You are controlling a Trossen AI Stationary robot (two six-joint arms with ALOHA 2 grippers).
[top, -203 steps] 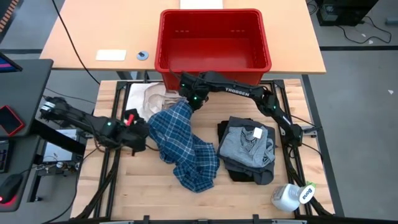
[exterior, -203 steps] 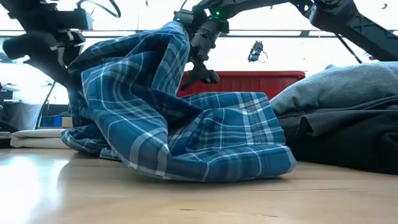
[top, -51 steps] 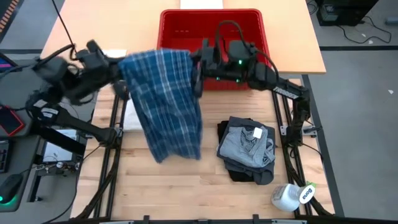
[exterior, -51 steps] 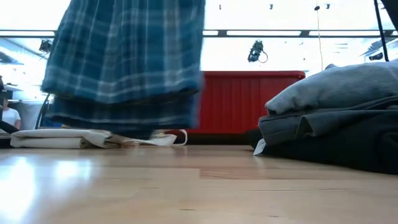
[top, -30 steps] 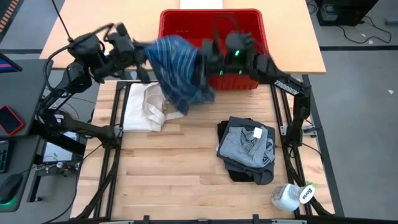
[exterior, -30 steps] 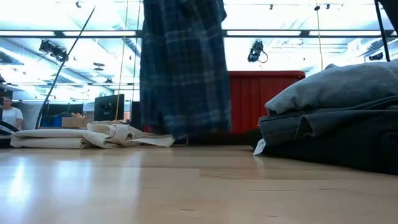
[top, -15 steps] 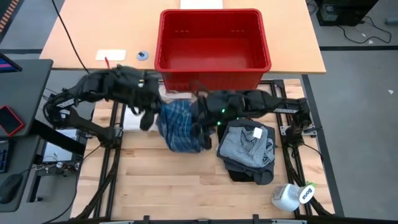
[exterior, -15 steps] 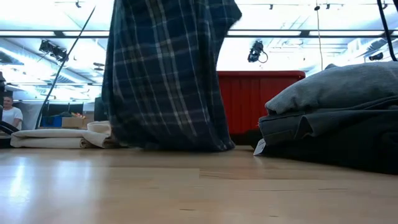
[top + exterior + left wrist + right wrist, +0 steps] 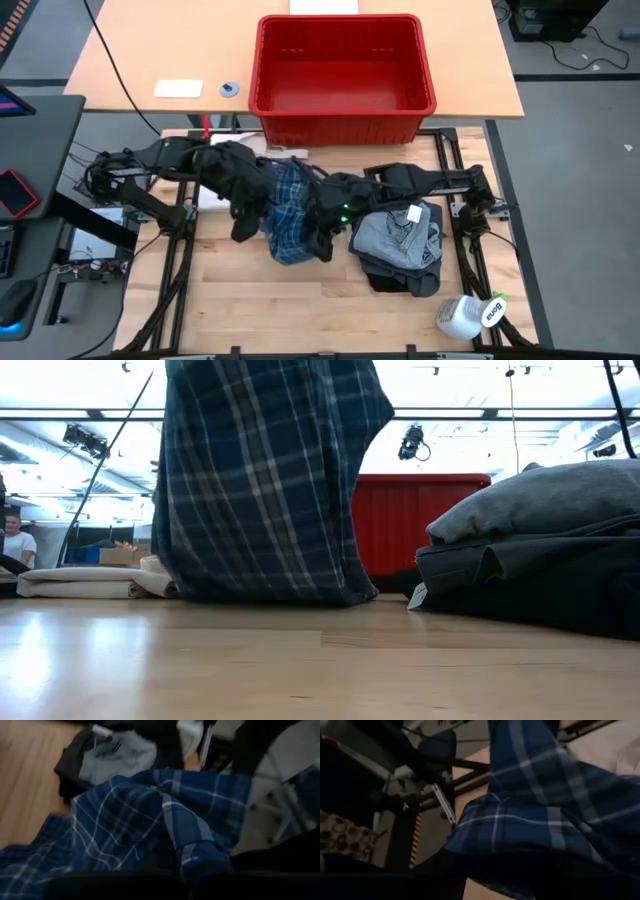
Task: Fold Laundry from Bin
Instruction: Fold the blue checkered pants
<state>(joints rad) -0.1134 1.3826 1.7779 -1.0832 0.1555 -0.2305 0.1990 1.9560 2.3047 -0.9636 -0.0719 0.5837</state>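
The blue-and-white plaid shirt (image 9: 288, 212) hangs between my two grippers over the middle of the table, below the near side of the red bin (image 9: 345, 70). My left gripper (image 9: 245, 222) is shut on the shirt's left side, and my right gripper (image 9: 322, 232) is part open on its right side. In the low view the shirt (image 9: 265, 480) falls as a wide curtain. A folded stack with a light grey garment (image 9: 398, 232) on a dark one lies at the right. My left gripper holds a bunched fold at the shirt's upper edge (image 9: 197, 857), coming at it slanting down from the table's left. The dark fingers hide the pinch itself. The shirt hangs below, its lower edge (image 9: 260, 598) touching the table. My right gripper holds the shirt's upper edge on the other side (image 9: 520, 842), slanting down from the table's right. Its fingers lie in shadow, so the kind of hold does not show. The cloth drops from it to the table.
A cream-white cloth (image 9: 80, 582) lies flat at the far left of the wooden top, partly under my left arm. A white spray bottle (image 9: 470, 316) lies at the near right corner. Bare wood stretches along the near edge (image 9: 290, 310).
Both grippers have come down from in front of the bin toward the table's near edge, tipping downward, with the plaid shirt between them. The shirt swung in the air a second ago; now it hangs lower and wider, with its lower edge on the table.
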